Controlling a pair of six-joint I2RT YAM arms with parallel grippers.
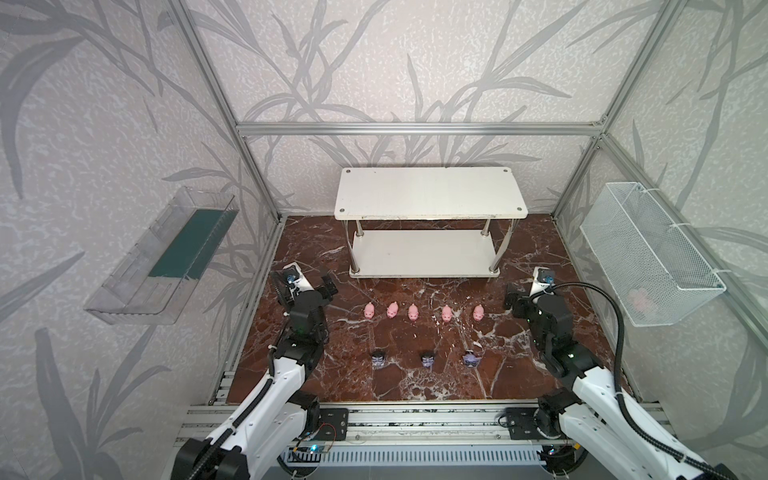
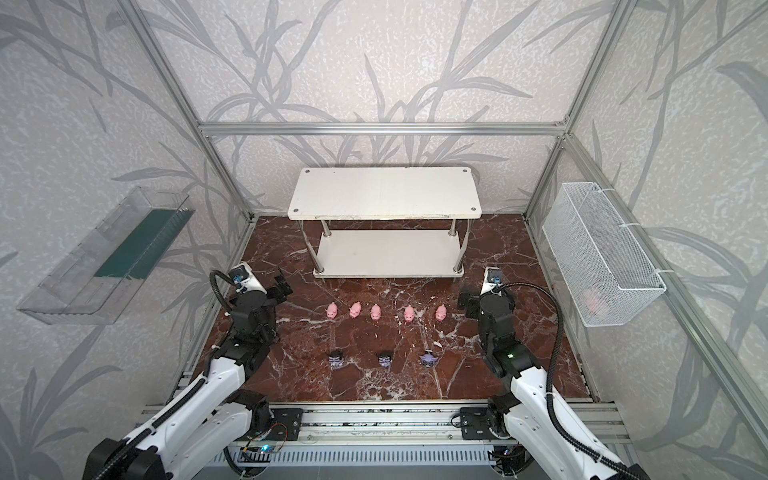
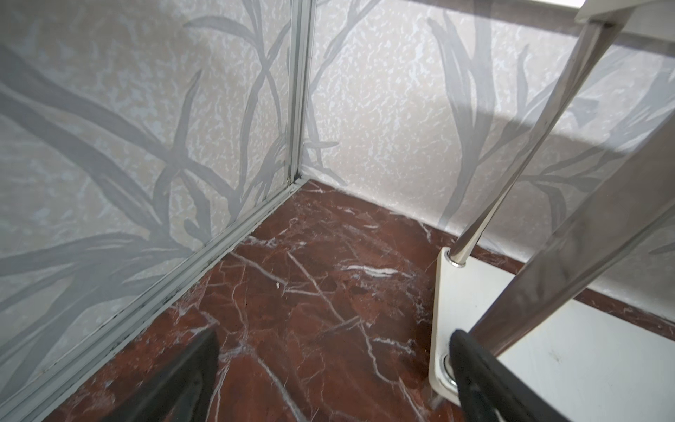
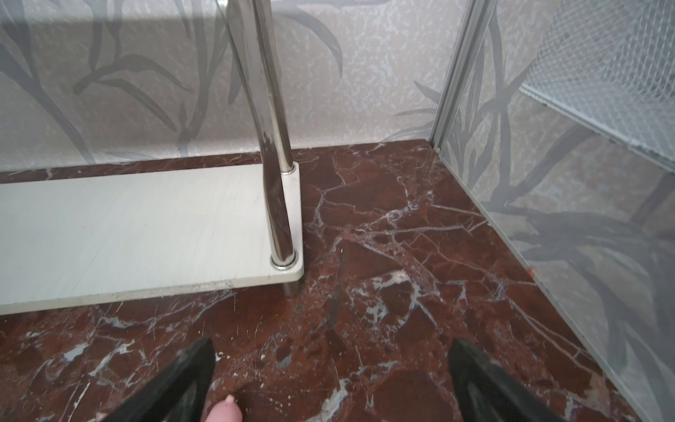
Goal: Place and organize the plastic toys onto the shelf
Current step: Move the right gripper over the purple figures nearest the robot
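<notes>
1. Pink pigs [image 1: 413, 312]: five stand in a row across the middle of the tabletop [image 1: 415, 390], each apart from its neighbour. You should expect them to be light, hard and smooth.
2. Hold for a pig: close across the two flanks at mid-body. The rounded back will likely slip from pads set too high, and so light a toy may tip if one finger touches first.
3. Horned figurines [image 1: 427, 359]: three stand in a second row at 6 o'clock of the pigs, the paler one [image 1: 471, 358] at the 3 o'clock end. You should judge them stiff and light. Grip the sides of the hood below the horns, never the horns themselves.
4. Shelf [image 1: 428, 193]: it stands at 12 o'clock of both rows, against the far wall, with both boards bare. The top board is free from above. The lower board sits between metal posts and calls for a low, level entry.
5. Left gripper [image 3: 332, 339]: jaws wide and empty, at 9 o'clock of the pig row, near the shelf's corner post.
6. Right gripper [image 4: 334, 347]: jaws wide and empty, at 3 o'clock of the row. The end pig [image 1: 478, 312] lies near it, so you can take that one first.
</notes>
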